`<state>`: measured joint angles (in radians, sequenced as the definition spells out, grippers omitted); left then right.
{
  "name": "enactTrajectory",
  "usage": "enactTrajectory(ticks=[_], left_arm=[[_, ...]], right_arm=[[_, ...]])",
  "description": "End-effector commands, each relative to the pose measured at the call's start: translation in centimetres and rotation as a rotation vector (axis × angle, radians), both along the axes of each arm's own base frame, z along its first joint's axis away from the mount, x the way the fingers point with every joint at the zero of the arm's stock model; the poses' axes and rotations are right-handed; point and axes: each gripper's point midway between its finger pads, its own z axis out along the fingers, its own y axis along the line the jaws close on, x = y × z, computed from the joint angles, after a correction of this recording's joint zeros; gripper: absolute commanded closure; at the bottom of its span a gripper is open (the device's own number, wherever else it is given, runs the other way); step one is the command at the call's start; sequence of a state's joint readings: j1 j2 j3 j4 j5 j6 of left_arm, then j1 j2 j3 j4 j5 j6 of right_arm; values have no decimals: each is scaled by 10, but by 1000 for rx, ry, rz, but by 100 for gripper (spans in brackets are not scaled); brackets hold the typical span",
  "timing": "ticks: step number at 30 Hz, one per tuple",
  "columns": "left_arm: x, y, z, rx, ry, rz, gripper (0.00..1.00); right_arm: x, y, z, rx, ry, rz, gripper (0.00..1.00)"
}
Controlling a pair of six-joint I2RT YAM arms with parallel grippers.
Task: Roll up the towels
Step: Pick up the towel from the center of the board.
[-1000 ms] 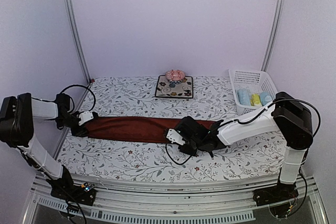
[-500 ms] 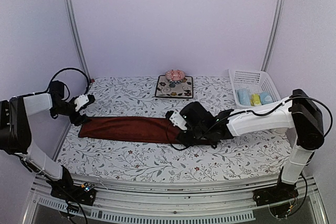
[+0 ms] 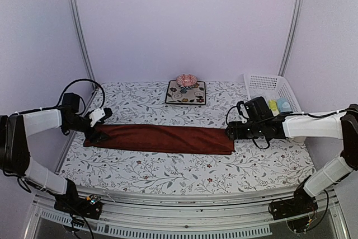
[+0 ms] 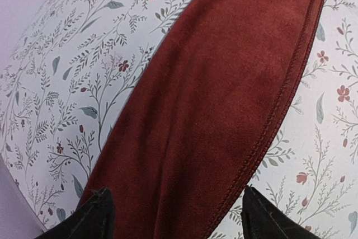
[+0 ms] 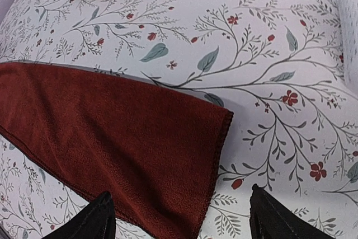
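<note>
holding nothing, i have both sets of jaws spread wide: my left gripper point(image 3: 99, 126) at the 9 o'clock end of the dark red towel point(image 3: 162, 138), my right gripper point(image 3: 230, 132) at its 3 o'clock end. the towel lies flat in a long strip across the floral table covering point(image 3: 168, 173).

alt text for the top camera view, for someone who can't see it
A dark red towel lies flat as a long strip across the floral table, the left gripper open at its left end and the right gripper open at its right end. Behind are a dark floral mat and a white basket holding small rolled towels.
</note>
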<state>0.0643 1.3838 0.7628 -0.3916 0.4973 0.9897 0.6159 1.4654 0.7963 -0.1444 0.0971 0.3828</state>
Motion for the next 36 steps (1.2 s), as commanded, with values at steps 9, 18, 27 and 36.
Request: enactTrajectory(ticks=[9,18,27,36], left_arm=[[-5,-12,1,-10,-71,77,22],[-10,-21,12,-8,-120,68,22],[-14,-28,23,8,-159,57,22],[-16,-30,28,19,-172,61,23]], right_arm=[[-3,-8,-62,188,199,-115,21],[-5,8,-87,232,290,-80,32],[-13,10,-103,242,339,-84,46],[-14,8,-107,230,350,-95,96]])
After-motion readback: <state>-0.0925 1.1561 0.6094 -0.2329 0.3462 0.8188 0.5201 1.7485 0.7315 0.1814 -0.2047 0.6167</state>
